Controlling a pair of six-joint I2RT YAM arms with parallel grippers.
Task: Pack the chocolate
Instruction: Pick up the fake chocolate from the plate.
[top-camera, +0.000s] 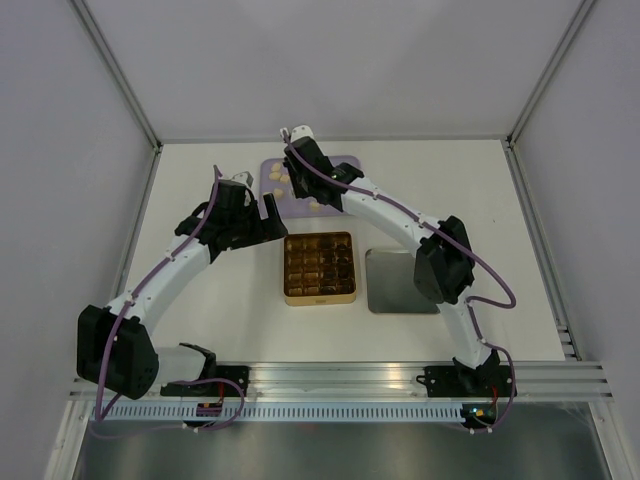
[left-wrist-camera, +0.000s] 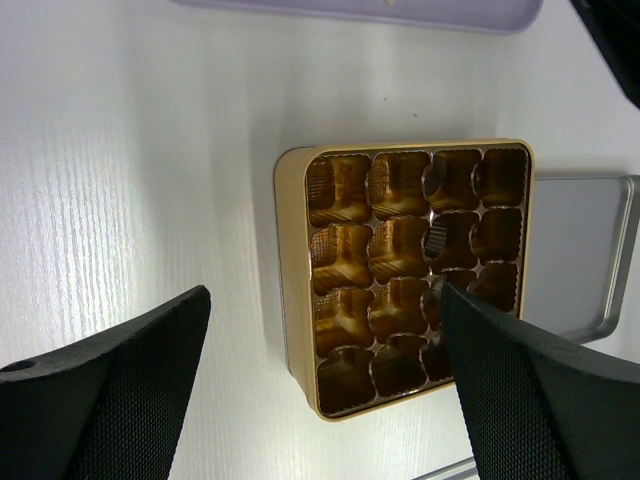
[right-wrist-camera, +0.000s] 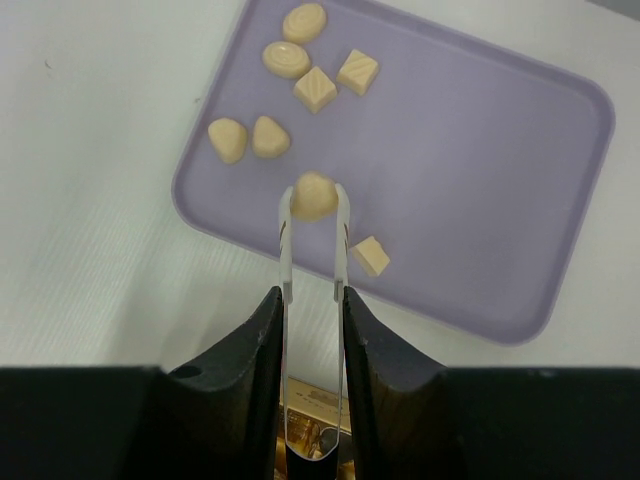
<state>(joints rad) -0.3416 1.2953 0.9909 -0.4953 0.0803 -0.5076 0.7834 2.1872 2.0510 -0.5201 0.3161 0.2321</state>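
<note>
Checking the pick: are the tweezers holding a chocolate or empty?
Holding: a pale chocolate sits pinched between the tweezers' tips over the lilac tray. Lifted or not, cannot tell.

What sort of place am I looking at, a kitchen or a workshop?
Probably a robotics test booth: a white table boxed in by plain panels, an aluminium mounting rail, a staged gold tin.

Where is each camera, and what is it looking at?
Top: high behind the robot, looking down at the table; left arm and right arm show.
Left wrist: above the gold tin, looking down into it; its open left gripper shows.
Right wrist: above the lilac tray, looking down; the right gripper shows, squeezing tweezers on a pale chocolate.
Shared: top and left wrist both see the tin.
</note>
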